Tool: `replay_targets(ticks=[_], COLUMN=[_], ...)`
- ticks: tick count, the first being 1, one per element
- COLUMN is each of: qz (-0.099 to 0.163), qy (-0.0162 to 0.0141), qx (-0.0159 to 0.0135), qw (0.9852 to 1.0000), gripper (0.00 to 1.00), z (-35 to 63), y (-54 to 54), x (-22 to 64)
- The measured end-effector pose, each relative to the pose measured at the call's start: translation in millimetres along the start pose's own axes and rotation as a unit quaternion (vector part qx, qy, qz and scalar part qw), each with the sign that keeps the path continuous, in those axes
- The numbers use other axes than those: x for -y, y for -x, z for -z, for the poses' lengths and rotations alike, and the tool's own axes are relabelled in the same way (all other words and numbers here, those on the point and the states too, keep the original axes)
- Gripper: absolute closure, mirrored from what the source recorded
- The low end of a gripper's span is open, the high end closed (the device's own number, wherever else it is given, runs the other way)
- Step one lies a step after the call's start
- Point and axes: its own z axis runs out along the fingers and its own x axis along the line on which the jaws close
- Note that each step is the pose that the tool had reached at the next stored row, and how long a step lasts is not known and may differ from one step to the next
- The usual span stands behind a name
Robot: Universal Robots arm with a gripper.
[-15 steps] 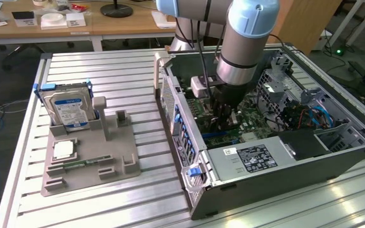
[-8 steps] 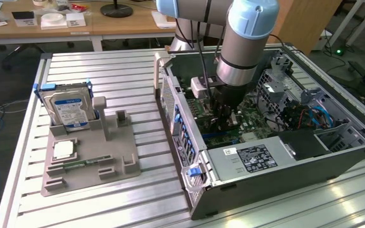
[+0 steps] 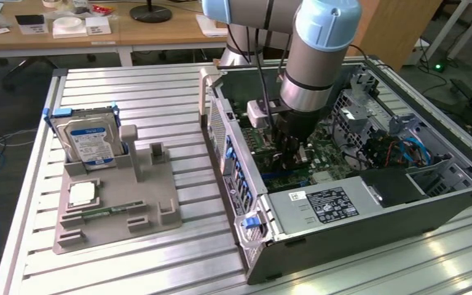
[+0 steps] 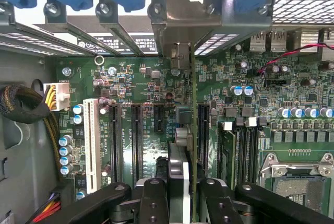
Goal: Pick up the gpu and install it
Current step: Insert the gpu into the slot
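The arm reaches down into the open computer case lying on its side on the slatted aluminium table. In the wrist view the gripper has its black fingers closed narrowly on the gpu, a slim card seen edge-on, standing upright over the green motherboard among the black expansion slots, its metal bracket up against the rear slot openings. The empty CPU socket lies to one side. In the exterior view, the power supply carries a white and black label whose writing is too small to read. On the grey fixture tray stand a hard drive with a blue-white label, unreadable, and a CPU chip
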Motion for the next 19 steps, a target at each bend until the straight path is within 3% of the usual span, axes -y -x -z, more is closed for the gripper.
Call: replay_targets(ticks=[19], qz=[0.0], qy=[0.0], qx=[-0.0001], qw=[1.0], gripper=[0.72], z=[-5.2], y=[-0.1], x=[-0.3])
